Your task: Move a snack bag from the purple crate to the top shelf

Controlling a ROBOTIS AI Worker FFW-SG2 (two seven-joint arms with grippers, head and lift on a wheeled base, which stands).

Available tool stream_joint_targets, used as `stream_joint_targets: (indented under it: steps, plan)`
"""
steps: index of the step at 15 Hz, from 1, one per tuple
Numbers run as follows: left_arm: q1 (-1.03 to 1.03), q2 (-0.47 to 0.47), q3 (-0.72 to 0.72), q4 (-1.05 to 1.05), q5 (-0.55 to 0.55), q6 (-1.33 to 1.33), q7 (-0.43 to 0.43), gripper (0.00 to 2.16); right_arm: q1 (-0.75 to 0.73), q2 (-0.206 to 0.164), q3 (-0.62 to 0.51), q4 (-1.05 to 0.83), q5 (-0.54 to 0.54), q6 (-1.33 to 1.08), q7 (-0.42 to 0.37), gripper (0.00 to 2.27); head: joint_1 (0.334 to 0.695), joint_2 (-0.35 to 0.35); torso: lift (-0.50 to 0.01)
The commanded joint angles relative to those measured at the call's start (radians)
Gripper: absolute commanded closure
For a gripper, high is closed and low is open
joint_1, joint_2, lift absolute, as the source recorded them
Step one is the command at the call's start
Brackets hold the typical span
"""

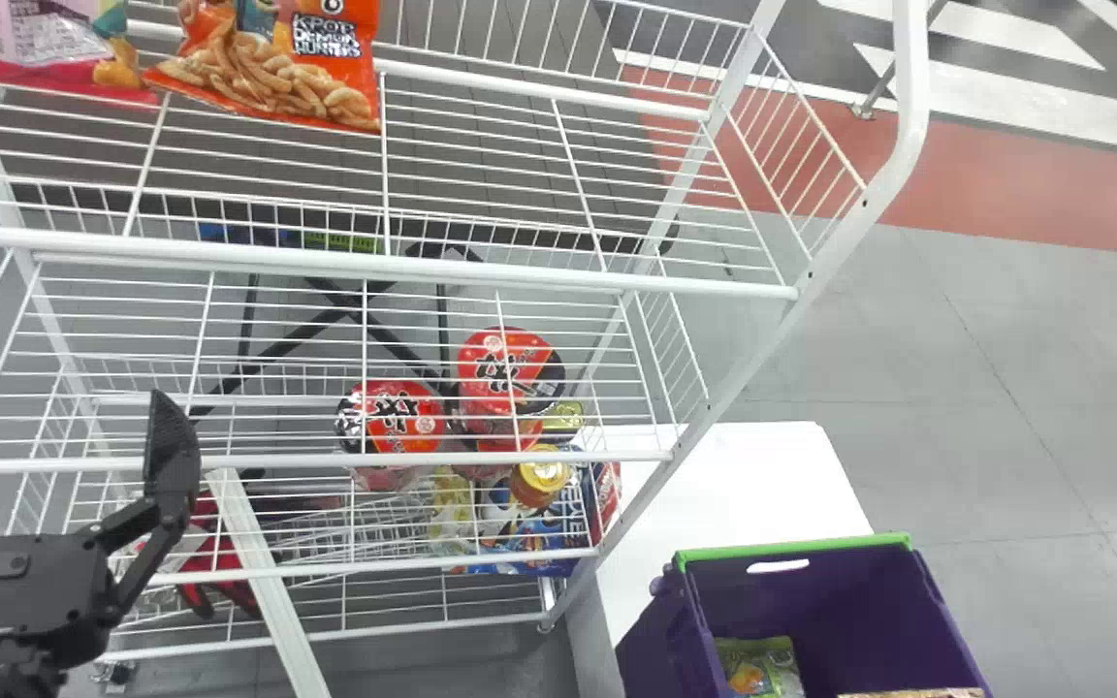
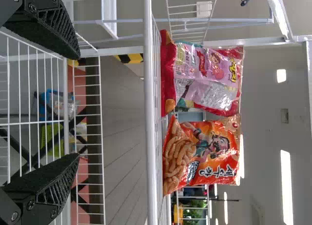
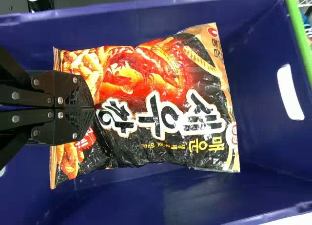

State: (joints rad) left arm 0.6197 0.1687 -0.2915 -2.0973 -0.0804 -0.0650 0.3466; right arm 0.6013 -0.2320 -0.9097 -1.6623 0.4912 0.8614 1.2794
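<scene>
In the head view my left gripper (image 1: 64, 412) stands open at the left, before the white wire rack; the left wrist view shows the same gripper (image 2: 73, 108) with nothing between its fingers. My right gripper (image 3: 92, 108) is shut on a black and orange snack bag (image 3: 161, 108), pinching its face near one end, inside the purple crate (image 3: 258, 186). The head view has the crate (image 1: 830, 601) at the lower right, with the bag's tan edge (image 1: 912, 693) at the bottom. On the top shelf (image 1: 481, 267) are an orange snack bag (image 1: 277, 63) and a pink one (image 1: 25, 48).
A green and yellow packet (image 1: 760, 667) lies in the crate, which has a green rim on one side. Red-lidded cups (image 1: 510, 373) and other packages stand on the lower shelves. A white table (image 1: 743, 485) is beside the rack's right post.
</scene>
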Motion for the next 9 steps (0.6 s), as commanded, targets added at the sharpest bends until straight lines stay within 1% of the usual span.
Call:
stream_joint_targets:
  steps: [1, 9]
  plan:
    - [0.000, -0.003, -0.003, 0.000, -0.002, 0.000, 0.000, 0.11, 0.000, 0.000, 0.000, -0.004, 0.000, 0.000, 0.001, 1.66, 0.695, -0.350, -0.196]
    - [0.000, -0.006, -0.014, 0.003, -0.013, 0.003, 0.017, 0.10, -0.005, -0.001, -0.008, -0.024, -0.003, 0.000, 0.011, 1.66, 0.695, -0.350, -0.165]
